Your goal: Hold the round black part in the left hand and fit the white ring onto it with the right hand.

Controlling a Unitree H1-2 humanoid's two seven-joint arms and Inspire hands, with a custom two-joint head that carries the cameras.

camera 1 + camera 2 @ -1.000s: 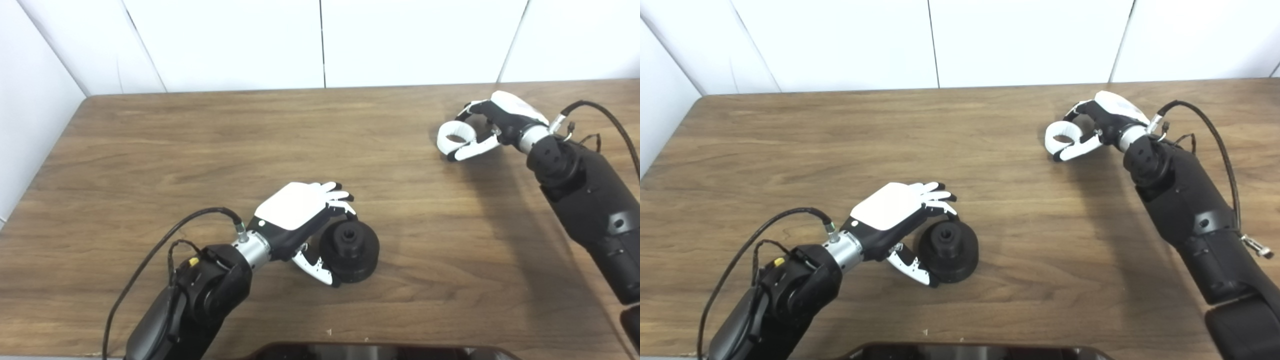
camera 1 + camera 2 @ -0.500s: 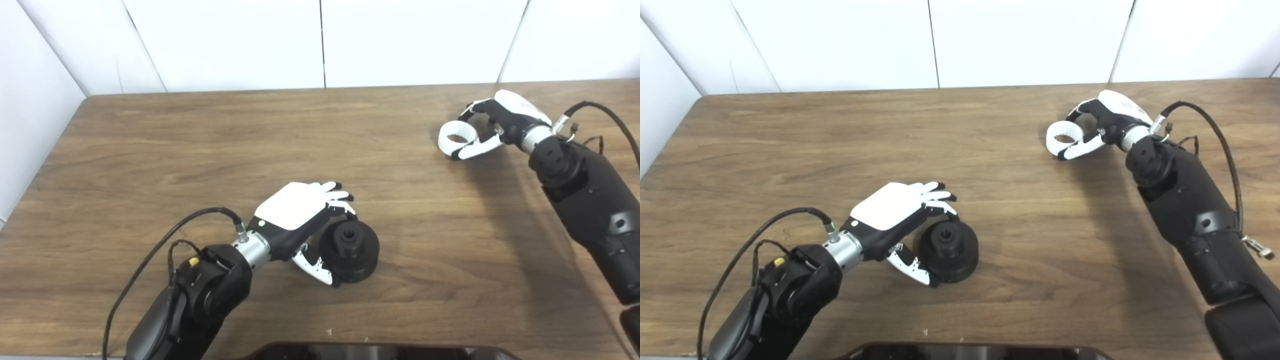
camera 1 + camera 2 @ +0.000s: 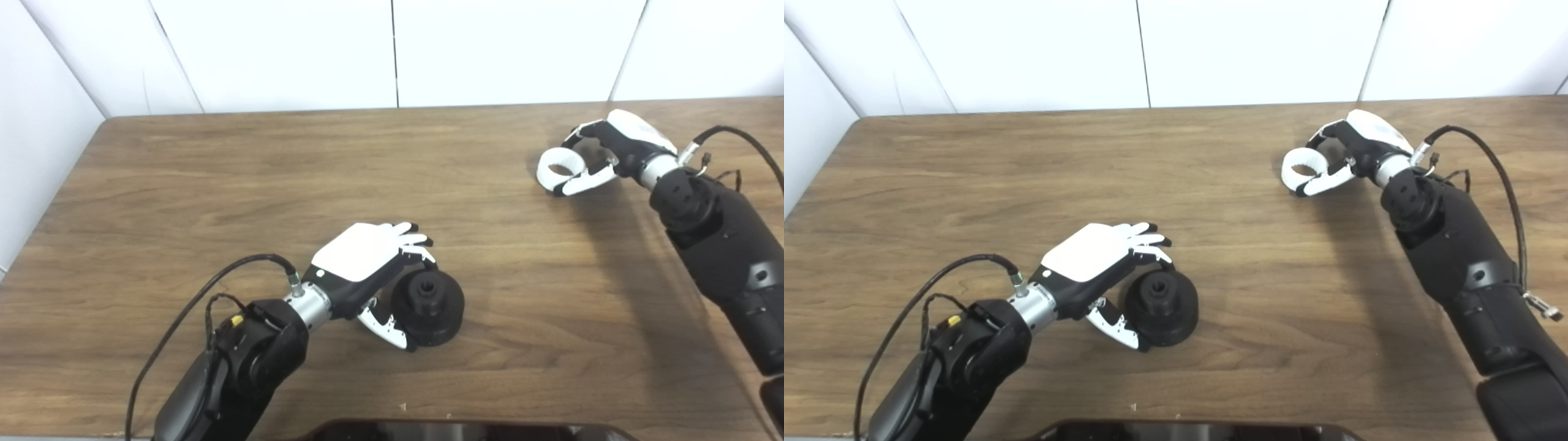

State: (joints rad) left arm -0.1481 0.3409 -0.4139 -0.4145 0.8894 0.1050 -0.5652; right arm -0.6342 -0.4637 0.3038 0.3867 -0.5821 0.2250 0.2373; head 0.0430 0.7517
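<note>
Near edge: a dark, glossy object [image 3: 465,430] lies along the near edge of the wooden worktop [image 3: 184,177], only partly in view.
Left arm: it comes in at the near left corner, with a black cable looping beside the wrist.
Left hand [image 3: 367,269]: it lies palm down near the middle of the worktop, closer to the near edge, with fingers and thumb curled around the side of the round black part.
Round black part [image 3: 429,300]: it sits flat on the worktop just right of the left palm, with its raised hub and central hole facing up; the thumb touches its near left side and the fingers reach over its far left rim.
Right arm: it comes in along the right edge and reaches toward the far right corner.
Right hand [image 3: 603,153]: its fingers and thumb are closed on the white ring.
White ring [image 3: 560,168]: it is pinched at the fingertips near the far right corner, well apart from the black part; whether it touches the worktop cannot be told.
</note>
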